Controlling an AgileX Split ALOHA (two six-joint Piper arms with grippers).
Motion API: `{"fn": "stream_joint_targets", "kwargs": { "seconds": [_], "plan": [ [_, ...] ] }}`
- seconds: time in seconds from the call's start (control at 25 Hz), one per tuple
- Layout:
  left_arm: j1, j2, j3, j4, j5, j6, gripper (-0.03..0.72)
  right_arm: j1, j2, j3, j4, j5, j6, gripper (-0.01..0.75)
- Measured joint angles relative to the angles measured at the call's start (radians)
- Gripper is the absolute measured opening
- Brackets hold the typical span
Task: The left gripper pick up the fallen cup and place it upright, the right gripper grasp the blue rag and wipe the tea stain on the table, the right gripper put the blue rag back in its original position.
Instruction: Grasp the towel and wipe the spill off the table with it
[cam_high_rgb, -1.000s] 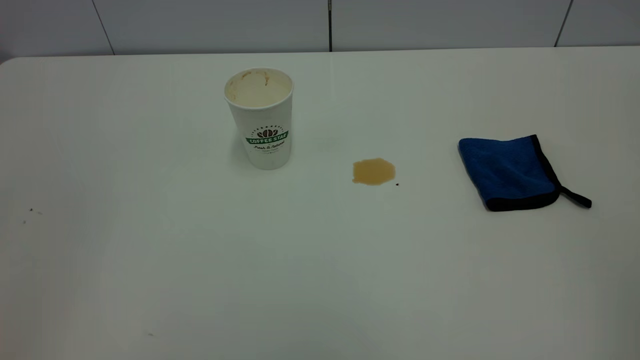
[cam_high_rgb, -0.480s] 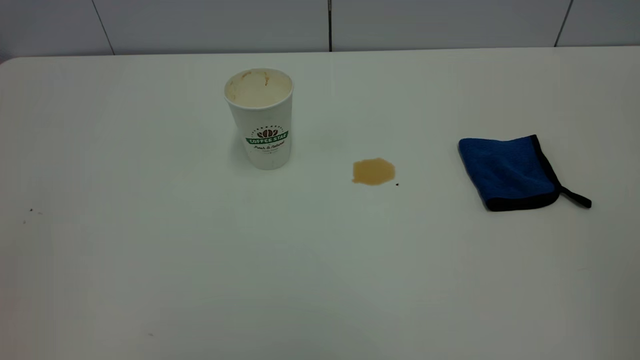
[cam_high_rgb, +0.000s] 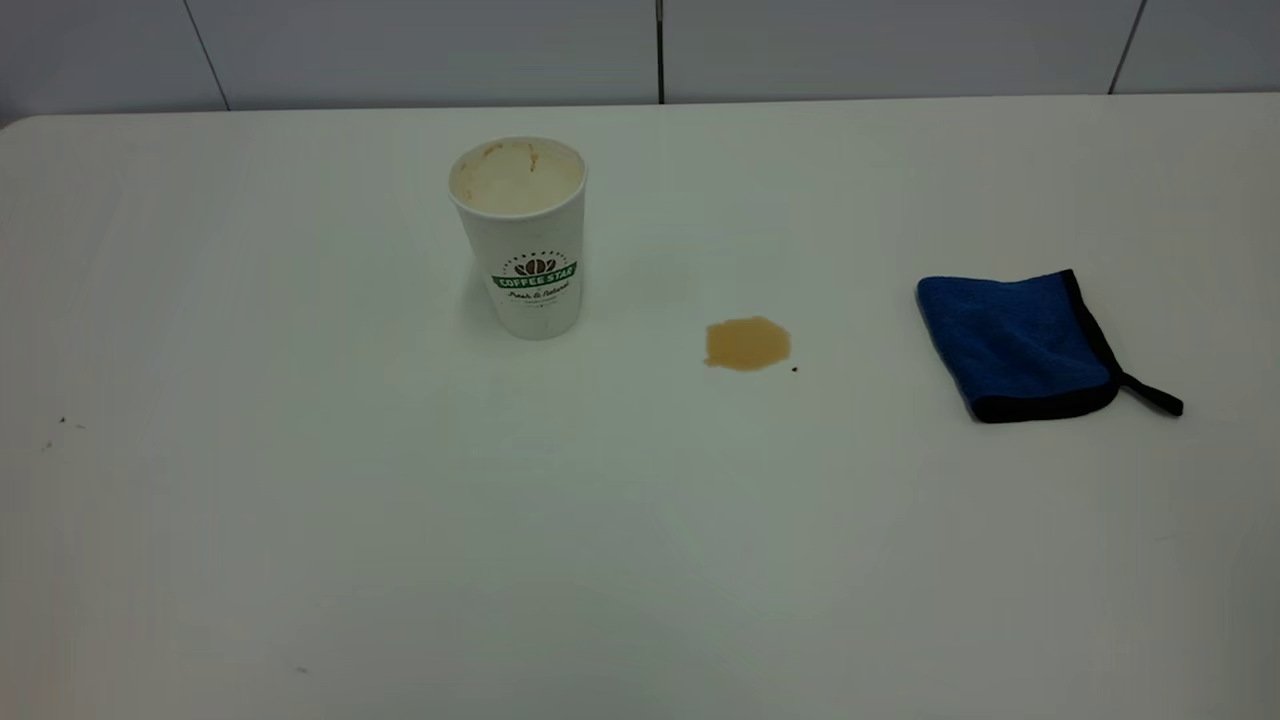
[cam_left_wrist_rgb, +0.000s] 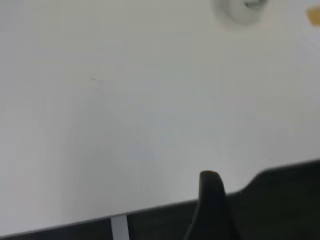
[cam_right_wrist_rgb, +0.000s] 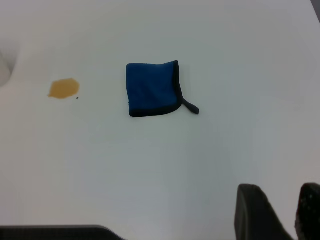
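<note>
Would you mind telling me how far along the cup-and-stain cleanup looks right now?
Done: the cup stands upright on the table, with no gripper near it. In hand: nothing; the right gripper hangs near the table edge, well short of the blue rag, which lies flat and untouched. Left: grasp the rag, wipe the tea stain, which is still whole, and return the rag.

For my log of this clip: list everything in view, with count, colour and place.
cup: one, white with green banner, upright, left of centre on the table.
tea stain: one, light brown, between cup and rag.
dark speck: one, beside the stain.
blue rag: one, blue with black edging, lying at the right.
table: one, white.
left gripper: black, near the table's edge.
right gripper: black, apart from the rag, fingers parted.
</note>
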Motion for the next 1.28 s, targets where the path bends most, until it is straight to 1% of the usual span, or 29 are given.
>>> {"fn": "stream_joint_targets", "kwargs": {
  "seconds": [0.08, 0.16, 0.68, 0.92, 1.12, 1.2, 1.28],
  "plan": [
    [0.042, -0.006, 0.0, 0.0, 0.007, 0.0, 0.583, 0.0, 0.0, 0.0, 0.0, 0.0, 0.0, 0.243],
    [0.066, -0.006, 0.0, 0.0, 0.007, 0.0, 0.583, 0.0, 0.0, 0.0, 0.0, 0.0, 0.0, 0.243],
    [0.069, -0.006, 0.0, 0.0, 0.008, -0.001, 0.583, 0.0, 0.0, 0.0, 0.0, -0.002, 0.0, 0.243],
    [0.069, -0.006, 0.0, 0.0, 0.008, -0.001, 0.583, 0.0, 0.0, 0.0, 0.0, -0.046, 0.003, 0.243],
    [0.069, -0.006, 0.0, 0.0, 0.008, -0.001, 0.583, 0.0, 0.0, 0.0, 0.008, -0.053, 0.001, 0.243],
    [0.069, -0.006, 0.0, 0.0, 0.008, -0.001, 0.583, 0.0, 0.002, 0.0, 0.023, -0.06, -0.01, 0.264],
    [0.069, -0.006, 0.0, 0.0, 0.008, -0.001, 0.583, 0.0, 0.036, 0.0, 0.048, -0.066, -0.035, 0.326]
  ]
}}
